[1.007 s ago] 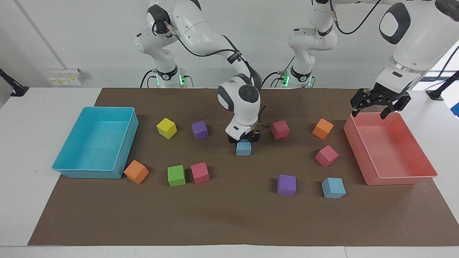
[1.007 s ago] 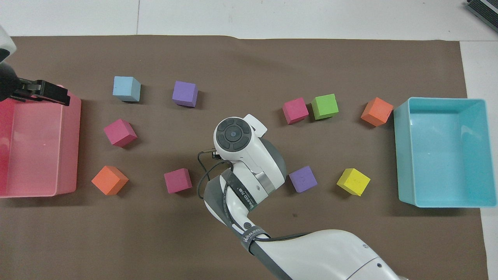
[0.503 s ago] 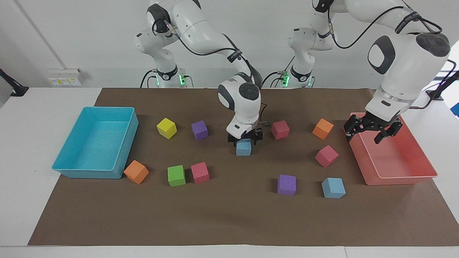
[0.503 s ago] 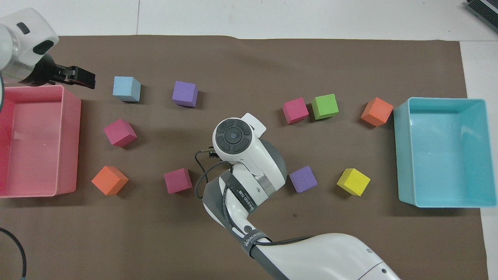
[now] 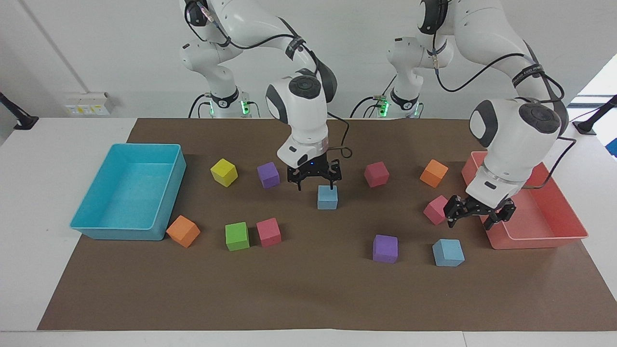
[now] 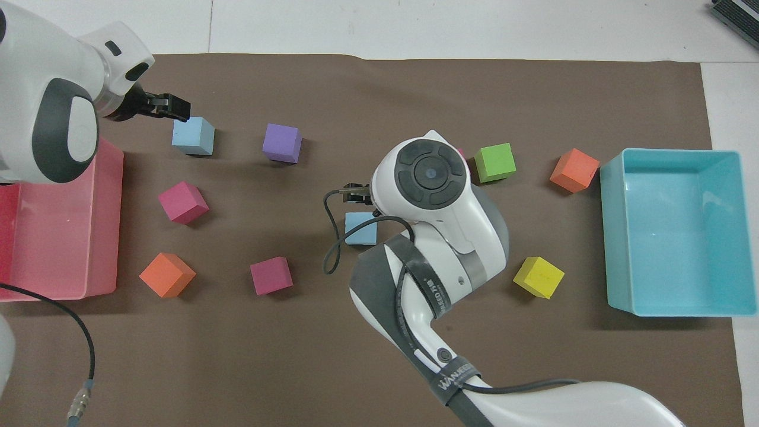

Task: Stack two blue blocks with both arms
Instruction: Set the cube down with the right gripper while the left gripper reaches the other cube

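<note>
Two blue blocks make up our job, and neither sits on the other yet, so the stacking itself is all still ahead of us. We take the pink bin point(image 5: 569, 237) as our landmark and work outward from the robots. Nearest to them, our right gripper point(image 5: 313, 185) hangs with its fingers spread just above the first blue block point(image 5: 327, 197), which rests on the brown mat well apart from the pink bin, toward the right arm's end of the table; nothing is held there, and we judge this block set down as the base. Farther out, our left gripper point(image 5: 475, 222) hovers beside the pink bin's inner corner, fingers spread and empty. The second blue block point(image 5: 448, 252) lies farther still, just beside that same corner, untouched. Picking it up, carrying it over and placing it on the first remain.
</note>
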